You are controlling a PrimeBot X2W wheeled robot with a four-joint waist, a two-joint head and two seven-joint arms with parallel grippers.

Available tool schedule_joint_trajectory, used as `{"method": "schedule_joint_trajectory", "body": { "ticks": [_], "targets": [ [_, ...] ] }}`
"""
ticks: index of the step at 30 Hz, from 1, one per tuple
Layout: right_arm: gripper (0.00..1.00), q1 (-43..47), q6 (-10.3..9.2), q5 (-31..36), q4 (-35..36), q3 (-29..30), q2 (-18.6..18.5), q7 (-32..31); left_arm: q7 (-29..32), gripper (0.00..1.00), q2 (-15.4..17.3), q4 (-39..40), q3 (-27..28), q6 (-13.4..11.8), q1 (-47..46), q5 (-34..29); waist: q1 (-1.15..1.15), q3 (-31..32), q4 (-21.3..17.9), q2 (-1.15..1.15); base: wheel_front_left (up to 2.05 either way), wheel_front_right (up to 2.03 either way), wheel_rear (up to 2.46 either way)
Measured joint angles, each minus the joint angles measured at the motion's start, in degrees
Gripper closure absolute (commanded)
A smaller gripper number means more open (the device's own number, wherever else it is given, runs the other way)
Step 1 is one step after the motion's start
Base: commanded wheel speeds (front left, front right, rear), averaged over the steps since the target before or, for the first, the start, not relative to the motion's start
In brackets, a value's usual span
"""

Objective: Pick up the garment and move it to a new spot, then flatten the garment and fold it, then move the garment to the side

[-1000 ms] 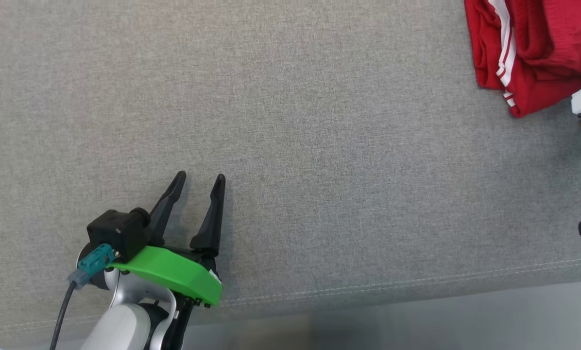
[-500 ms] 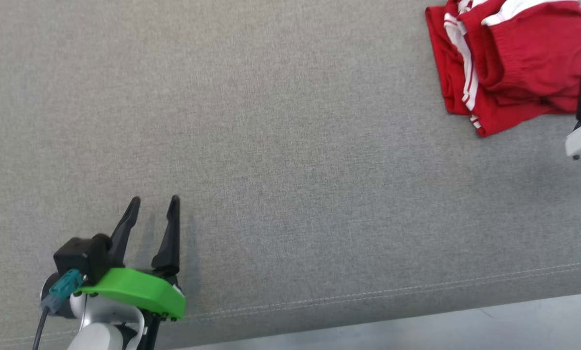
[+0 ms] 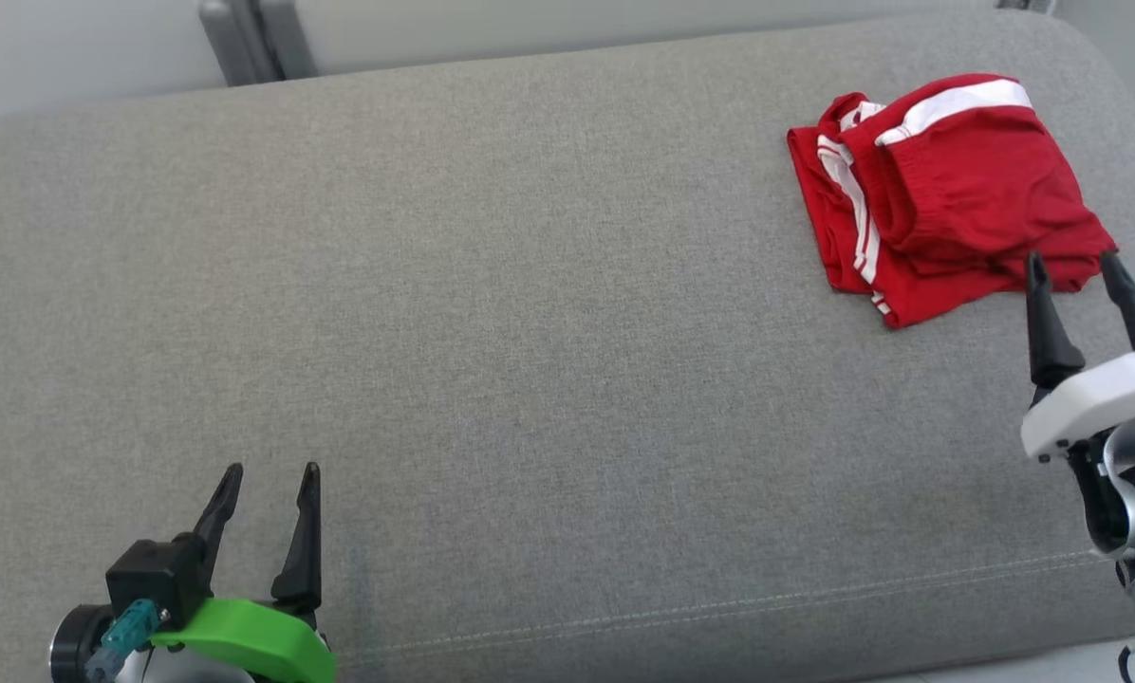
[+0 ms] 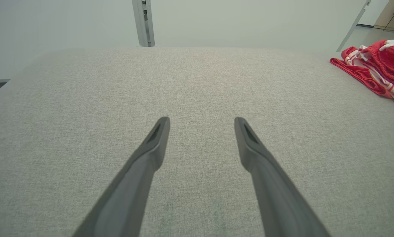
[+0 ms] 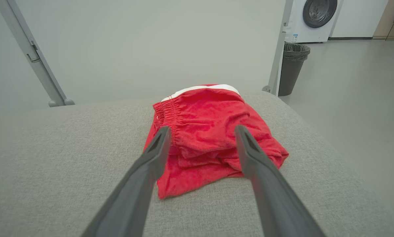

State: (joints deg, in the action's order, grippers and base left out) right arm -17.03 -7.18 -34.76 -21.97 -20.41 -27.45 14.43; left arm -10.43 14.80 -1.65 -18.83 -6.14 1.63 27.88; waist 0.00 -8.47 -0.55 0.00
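Grey upholstered cushion [image 3: 530, 332] is serving as the whole work surface. Over the cushion's near left edge the left gripper [image 3: 272, 470] is hovering, its fingers standing apart and holding nothing. Toward the cushion's near right the right gripper [image 3: 1072, 258] is pointing at the garment [image 3: 957, 190], fingers likewise spread wide and empty, tips hanging close to the cloth's near edge; contact cannot be confirmed. The garment, red shorts with white trim, is lying bunched and partly doubled over at the cushion's far right corner. Judgement: the fabric is looking soft, light and limp, likely sagging and unfolding once lifted; the gathered waistband [image 5: 165, 113] is offering the firmest pinch. Nothing on the cushion is blocking the approach. Beyond the cushion's right end a bin [image 5: 292, 70] and a washing machine [image 5: 315, 18] are standing; a metal post [image 5: 32, 56] is rising behind the cushion's far edge.
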Motion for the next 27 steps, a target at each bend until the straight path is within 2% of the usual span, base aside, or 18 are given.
{"method": "schedule_joint_trajectory", "body": {
  "ticks": [12, 21, 22, 27],
  "targets": [
    [0.00, 12.92, 0.00, 6.70, 5.00, 3.10, 3.60, 0.00, -0.81, 0.00, 0.29, -2.02, 0.57, -0.51, 5.56, -0.91, 0.00, 6.07, 1.53, 0.00, 0.00, 0.00, 0.00],
    [0.00, 16.61, 0.00, 8.67, 8.58, 4.43, 6.44, 0.00, -1.52, 0.00, 0.05, -1.96, 1.20, -0.52, 6.93, -1.02, 0.00, 7.84, 2.43, 0.00, 0.00, 0.00, 0.00],
    [1.00, 17.04, 0.00, 9.02, 8.83, 4.52, 6.70, 0.00, -1.80, 1.00, 0.07, -1.54, 1.40, -0.53, 6.99, -1.31, 0.00, 8.00, 2.44, 0.00, 0.00, 0.00, 0.00],
    [1.00, 19.30, 0.09, 9.06, 6.26, 3.35, 9.75, -0.12, -1.63, 1.00, -1.74, -4.22, 0.27, -0.47, 7.19, -1.20, 0.00, 8.04, 2.44, 0.00, 0.00, 0.00, 0.00]
  ]
}}
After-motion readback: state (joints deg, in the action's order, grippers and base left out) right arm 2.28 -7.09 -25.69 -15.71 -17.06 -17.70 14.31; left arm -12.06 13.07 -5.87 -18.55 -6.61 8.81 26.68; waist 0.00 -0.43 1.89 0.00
